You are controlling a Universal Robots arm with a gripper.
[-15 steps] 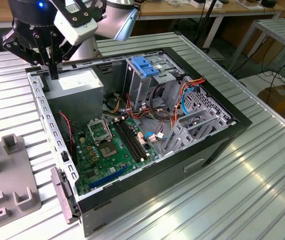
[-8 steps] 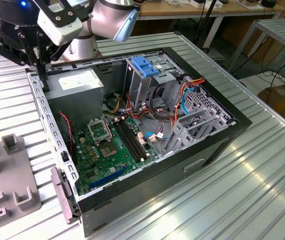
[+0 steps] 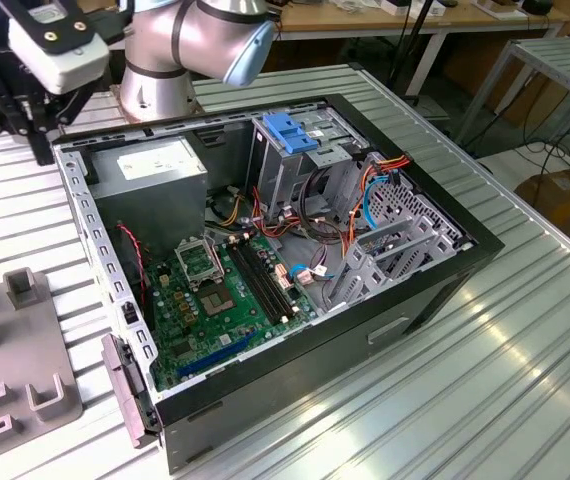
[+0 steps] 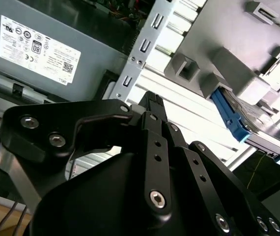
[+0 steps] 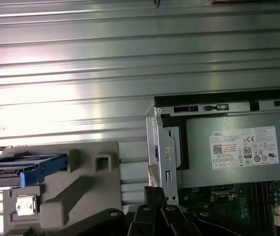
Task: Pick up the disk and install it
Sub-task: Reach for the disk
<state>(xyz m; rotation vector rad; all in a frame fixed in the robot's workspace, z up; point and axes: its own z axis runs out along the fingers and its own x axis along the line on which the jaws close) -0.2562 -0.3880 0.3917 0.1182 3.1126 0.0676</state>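
Exterior view: the arm (image 3: 190, 40) stands at the upper left, behind the open computer case (image 3: 445, 270). Second wrist view: the gripper (image 4: 152, 101) has its jaws closed on nothing. The disk (image 4: 250, 125) sits in the grey fixture (image 4: 223, 56). First wrist view: the disk lies well apart from the gripper. It is probably rigid, dense and shock-sensitive, so grasp it by the blue frame edges.

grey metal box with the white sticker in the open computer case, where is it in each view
Exterior view: grey metal box in the corner of the case nearest the arm's base.
First wrist view: box inside the case, sticker facing the camera.
Second wrist view: box behind the case's perforated rail.
Shared landmark: grey plastic fixture on the ribbed table.
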